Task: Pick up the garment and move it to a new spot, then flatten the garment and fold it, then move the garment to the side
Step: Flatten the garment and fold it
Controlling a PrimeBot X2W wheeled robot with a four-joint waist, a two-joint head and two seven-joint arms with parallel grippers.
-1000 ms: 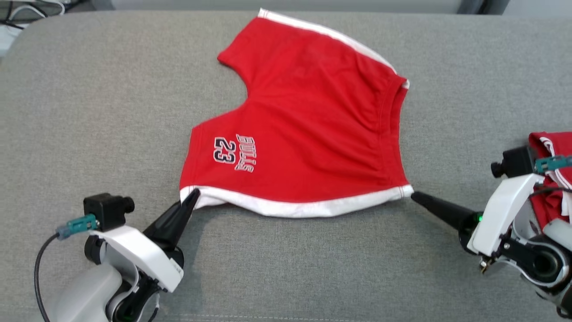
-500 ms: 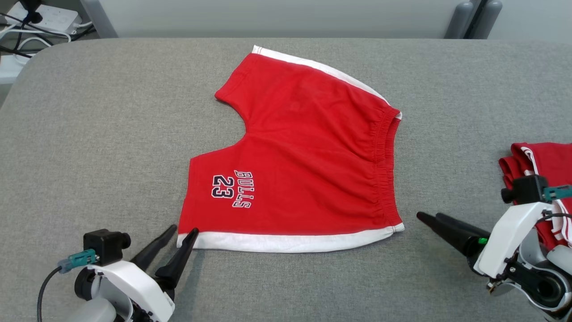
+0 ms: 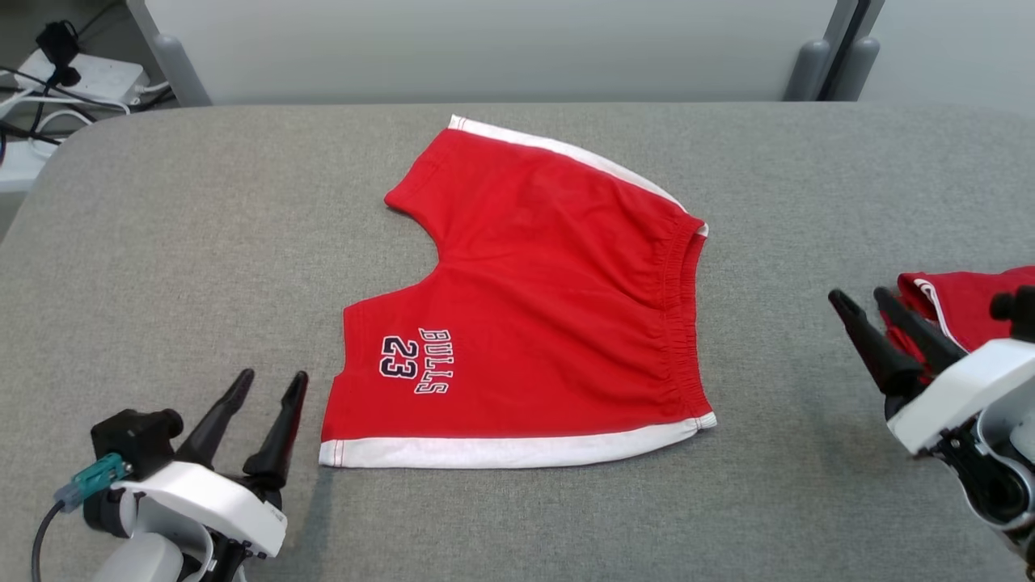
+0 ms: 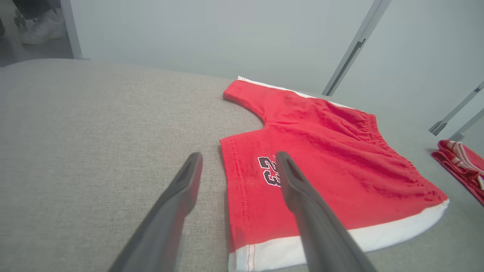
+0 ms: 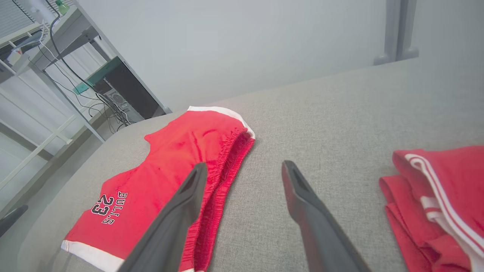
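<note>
Red shorts [image 3: 550, 307] with white side stripes and "BULLS 23" print lie flat in the middle of the grey table [image 3: 202, 242]; they also show in the left wrist view [image 4: 325, 151] and the right wrist view [image 5: 170, 166]. My left gripper [image 3: 271, 382] stands open just left of the shorts' near white hem corner, holding nothing. In its own view the left gripper [image 4: 238, 160] has its right finger over the hem side. My right gripper [image 3: 861, 301] is open and empty, well right of the waistband, and appears in its own view too [image 5: 244, 168].
A second red garment with white stripes [image 3: 962, 311] lies folded at the table's right edge, behind my right gripper; it also lies at the right in the wrist view [image 5: 442, 204]. Cables and a power strip [image 3: 73, 77] sit beyond the far left corner.
Both grippers opened and let go of the shorts' near hem corners, then drew back toward the sides. The shorts now lie flat. The head camera tilted, shifting the whole picture down.
</note>
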